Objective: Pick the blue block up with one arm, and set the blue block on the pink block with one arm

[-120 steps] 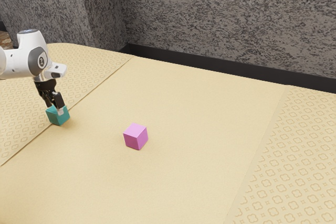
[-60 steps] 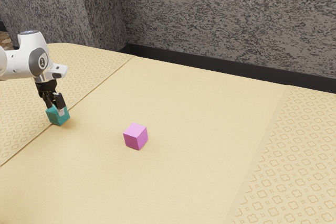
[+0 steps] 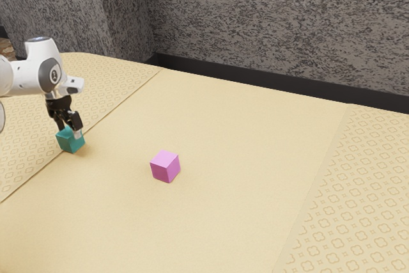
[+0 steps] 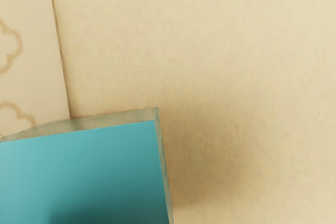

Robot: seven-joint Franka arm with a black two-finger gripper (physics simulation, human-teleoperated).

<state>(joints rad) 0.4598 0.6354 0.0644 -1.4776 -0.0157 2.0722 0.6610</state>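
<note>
Tan table (image 3: 255, 158), grey speckled wall behind. My gripper (image 3: 70, 133) is open at the blue block (image 3: 69, 142); it looks seated on the table. The pink block (image 3: 165, 166) lies left of the exterior view's centre, well apart.

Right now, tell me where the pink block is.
In the exterior view the pink block sits on the plain tan table, left of centre, apart from the blue block at that view's left.
</note>
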